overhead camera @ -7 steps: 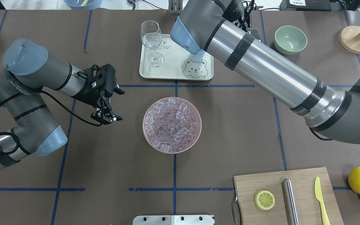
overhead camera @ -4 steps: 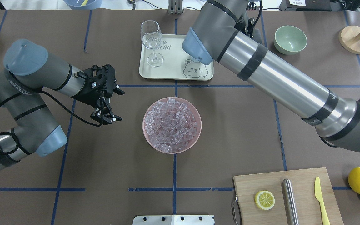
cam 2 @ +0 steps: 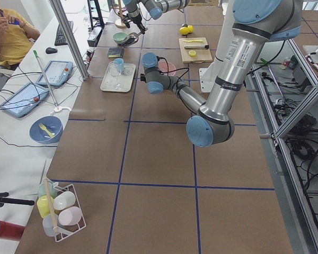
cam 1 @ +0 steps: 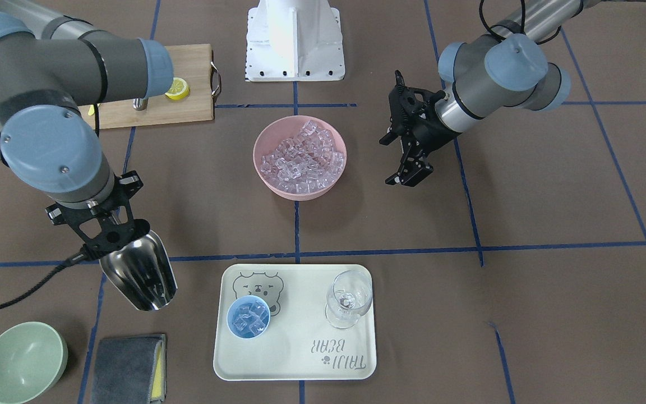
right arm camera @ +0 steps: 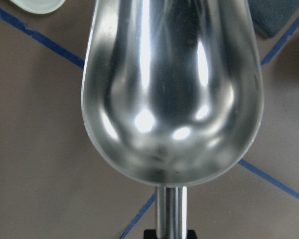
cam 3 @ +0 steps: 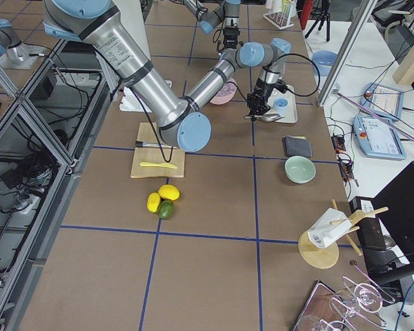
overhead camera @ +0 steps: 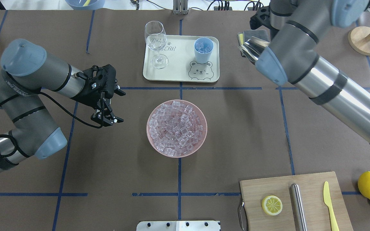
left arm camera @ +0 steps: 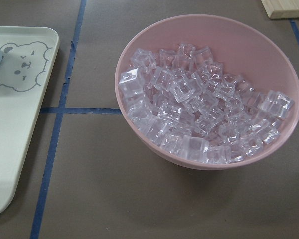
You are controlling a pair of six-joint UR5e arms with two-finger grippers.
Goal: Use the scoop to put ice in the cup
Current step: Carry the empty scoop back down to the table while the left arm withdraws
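Steel scoop (cam 1: 141,275), one, empty, clamped in right end effector (cam 1: 111,238). One blue cup (overhead camera: 203,57) holds several ice cubes (overhead camera: 203,46). Left end effector (overhead camera: 120,107) spread wide, 9 o'clock of bowl (left arm camera: 269,55).

Brown table (overhead camera: 236,134) gridded with blue tape (overhead camera: 179,179), white desk (cam 2: 13,159) alongside.

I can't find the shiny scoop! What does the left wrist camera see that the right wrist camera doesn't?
Only the left wrist camera shows the pink bowl heaped with ice, plus a corner of the wooden board. Only the right wrist camera shows the scoop, seen up close and empty inside, plus a corner of a grey cloth. Both show the brown table with blue tape lines.
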